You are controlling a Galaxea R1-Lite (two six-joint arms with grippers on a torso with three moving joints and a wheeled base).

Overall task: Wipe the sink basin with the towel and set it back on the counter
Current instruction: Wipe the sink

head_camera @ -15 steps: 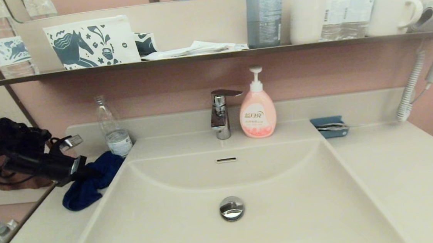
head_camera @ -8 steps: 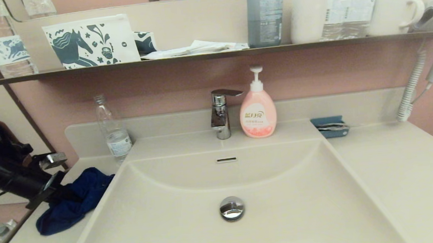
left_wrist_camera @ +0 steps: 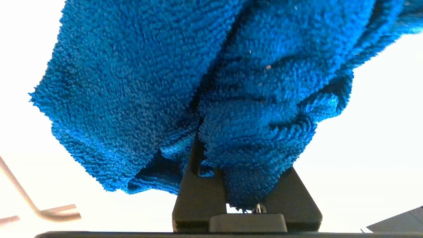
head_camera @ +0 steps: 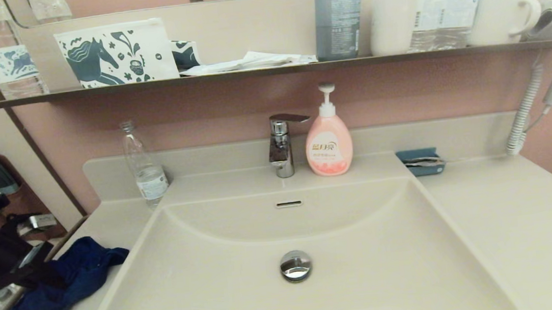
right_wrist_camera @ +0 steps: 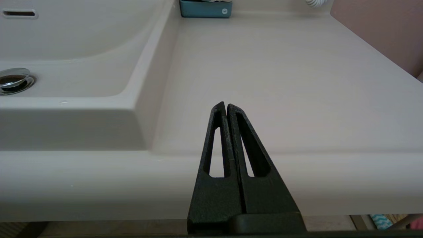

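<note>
Blue terry towel point(head_camera: 64, 285) lies bunched on the cream-beige counter point(head_camera: 507, 215), near-left of the cream rectangular sink basin point(head_camera: 296, 291). I see my left gripper point(head_camera: 44, 276) pinching its fabric. My right gripper point(right_wrist_camera: 226, 109), fingers pressed together, sits parked before the counter's near right edge.

The pink soap bottle point(head_camera: 329, 143) carries a logo too small to read.
</note>
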